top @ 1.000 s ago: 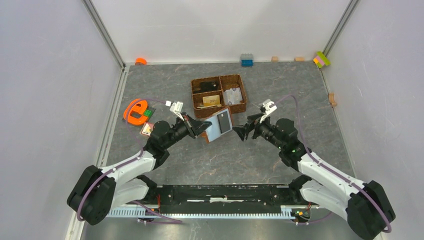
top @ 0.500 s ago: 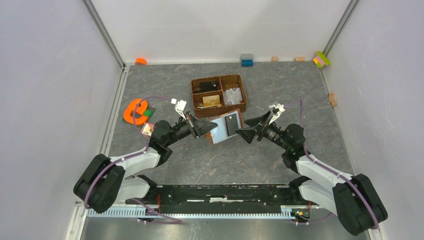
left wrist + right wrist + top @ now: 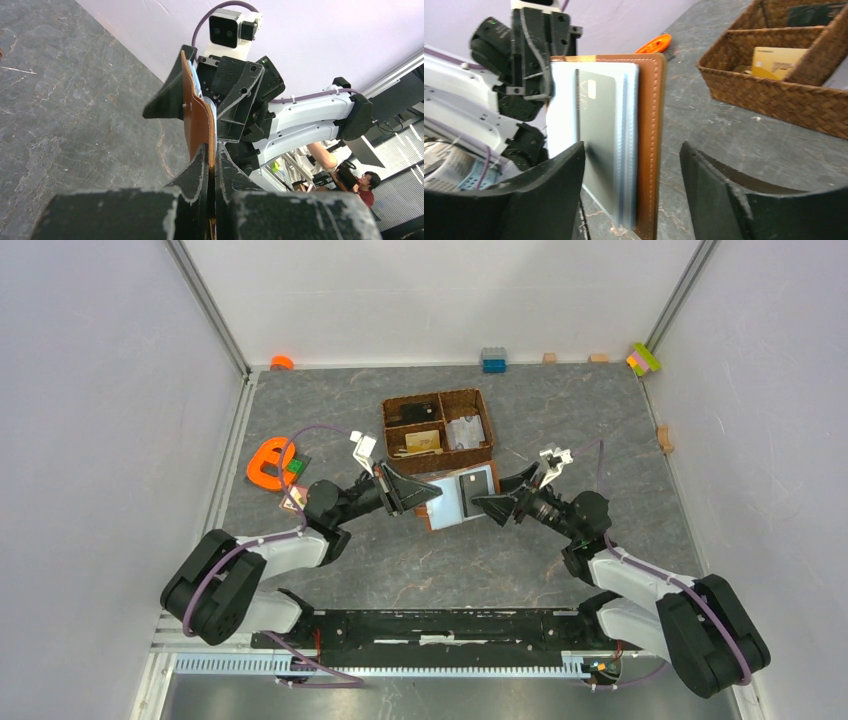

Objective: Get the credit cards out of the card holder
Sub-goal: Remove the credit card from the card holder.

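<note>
1. Left gripper [image 3: 428, 496]: the jaws are clamped on the brown edge of the card holder [image 3: 452, 506]. The left wrist view shows both fingers pinched tight on the leather.
2. Card holder: it is held open between the two grippers, above the grey table [image 3: 400, 560], with its pale grey-blue inside turned towards the right arm. It sits just on the near side of the basket [image 3: 440, 395].
3. Credit card [image 3: 599, 125]: one grey card sits in the inner pocket of the holder.
4. Right gripper [image 3: 631, 150]: the jaws stand apart, one finger on either side of the free edge of the holder. The right-hand finger is clear of the leather. Contact at the other finger cannot be told.
5. Basket: the woven compartments hold a gold-tan card [image 3: 423, 440] and a pale card [image 3: 465, 430].
6. Left of the basket lies an orange object [image 3: 268, 465].
7. At the far wall stands a blue block [image 3: 493, 360].
</note>
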You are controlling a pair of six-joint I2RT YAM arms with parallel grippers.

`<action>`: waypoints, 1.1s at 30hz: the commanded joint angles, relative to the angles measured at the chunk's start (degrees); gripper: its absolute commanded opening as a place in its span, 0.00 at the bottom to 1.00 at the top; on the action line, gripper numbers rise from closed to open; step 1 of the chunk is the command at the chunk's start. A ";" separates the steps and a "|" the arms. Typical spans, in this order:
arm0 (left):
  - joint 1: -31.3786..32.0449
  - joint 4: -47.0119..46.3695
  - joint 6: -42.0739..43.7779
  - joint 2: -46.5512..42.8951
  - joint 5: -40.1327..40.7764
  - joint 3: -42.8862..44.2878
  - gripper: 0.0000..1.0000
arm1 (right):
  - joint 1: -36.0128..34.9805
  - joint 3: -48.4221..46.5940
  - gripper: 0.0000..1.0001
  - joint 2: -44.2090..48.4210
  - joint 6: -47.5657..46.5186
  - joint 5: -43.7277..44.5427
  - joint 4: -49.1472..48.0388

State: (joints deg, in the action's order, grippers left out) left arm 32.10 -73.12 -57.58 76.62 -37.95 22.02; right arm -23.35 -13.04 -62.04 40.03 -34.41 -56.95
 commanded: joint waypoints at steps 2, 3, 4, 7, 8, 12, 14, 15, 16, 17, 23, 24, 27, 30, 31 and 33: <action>-0.36 2.69 1.23 -1.41 1.01 2.70 0.03 | 0.23 1.54 0.61 -2.83 7.24 -5.95 -15.58; -0.47 4.80 2.18 -2.29 1.97 2.76 0.04 | 0.28 1.66 0.56 -3.23 8.01 -6.48 -17.00; -0.61 7.17 3.29 -3.13 3.15 2.68 0.04 | 0.24 1.63 0.50 -3.58 8.67 -6.90 -18.08; -0.87 14.62 6.44 -6.09 7.67 2.33 0.10 | 0.25 1.75 0.25 -4.16 9.45 -7.46 -19.68; -1.05 17.34 7.54 -6.95 9.46 2.26 0.12 | 0.21 1.60 0.13 -4.19 9.60 -7.47 -19.64; -1.34 27.41 10.58 -10.41 17.67 2.19 0.29 | 0.22 1.14 0.00 -4.17 9.11 -7.24 -17.25; -1.42 33.95 12.43 -12.43 22.72 2.72 0.42 | 0.24 1.06 0.00 -3.88 7.87 -6.33 -14.66; -1.42 39.69 13.18 -13.44 25.95 3.81 0.46 | 0.24 0.82 0.00 -3.59 6.82 -5.52 -12.59; -1.40 44.97 13.89 -14.68 30.29 4.98 0.48 | 0.24 0.44 0.00 -3.35 5.30 -4.75 -9.62; -1.42 50.12 14.63 -15.62 34.42 5.71 0.51 | 0.20 0.05 0.00 -3.09 3.97 -3.66 -7.13; -1.29 46.86 14.75 -17.97 31.85 4.48 0.56 | 0.28 -0.89 0.00 -2.13 -0.36 0.84 1.34; -1.27 45.39 14.52 -17.23 28.86 4.94 0.55 | 0.24 -1.00 0.00 -2.12 -0.53 1.08 1.73; 0.27 44.95 16.53 -15.03 21.28 8.09 0.49 | 0.29 -1.12 0.00 -2.07 -1.20 1.79 2.86; 4.49 43.08 19.93 -14.55 20.35 8.83 0.48 | 0.24 -1.22 0.00 -2.10 -1.12 1.75 2.81; 5.90 41.92 20.85 -14.49 19.94 8.80 0.48 | 0.24 -1.32 0.00 -2.18 -1.05 1.50 2.66; 7.89 40.31 22.41 -13.79 18.61 9.12 0.48 | 0.24 -1.32 0.00 -2.16 -0.73 1.03 2.10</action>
State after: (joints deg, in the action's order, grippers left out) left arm 35.97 -27.20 -41.78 62.24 -14.24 28.58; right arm -23.20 -11.92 -65.30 40.21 -33.80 -52.75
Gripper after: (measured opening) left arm 0.480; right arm 0.051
